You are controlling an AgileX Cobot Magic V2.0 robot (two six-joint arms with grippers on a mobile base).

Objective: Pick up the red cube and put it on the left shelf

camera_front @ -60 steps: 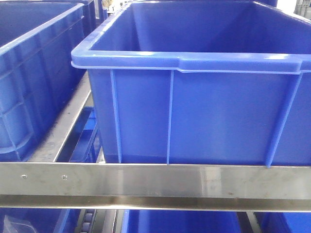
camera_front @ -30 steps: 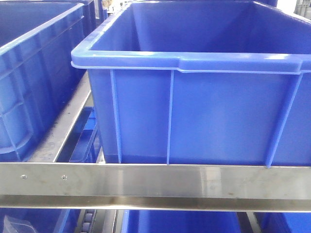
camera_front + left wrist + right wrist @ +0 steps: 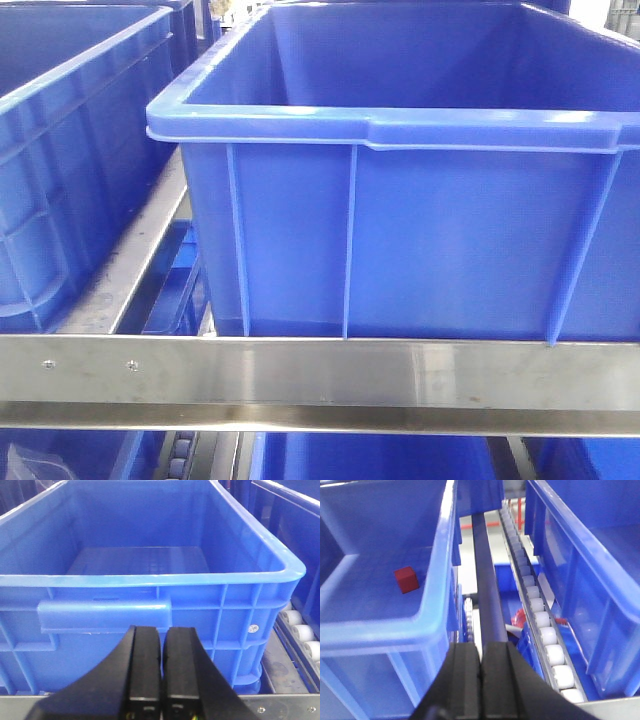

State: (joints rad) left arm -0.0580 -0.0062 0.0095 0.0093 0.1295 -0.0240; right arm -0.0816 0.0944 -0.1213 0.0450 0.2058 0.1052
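Nothing shifts in the front view: the big blue plastic crate (image 3: 400, 180) sits exactly as before on the steel shelf rail (image 3: 320, 372). The left gripper (image 3: 161, 645) is pinched closed, empty. The right gripper (image 3: 480, 665) likewise. The small red cube (image 3: 406, 579) lies on the floor of a blue bin (image 3: 380, 625), near its right wall.

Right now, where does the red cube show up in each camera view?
Front view: not in it.
Left wrist view: not in it; the bin ahead shows a bare floor.
Right wrist view: red cube on the floor of the left-hand blue bin.
Shared landmark: blue bins on the metal rack.
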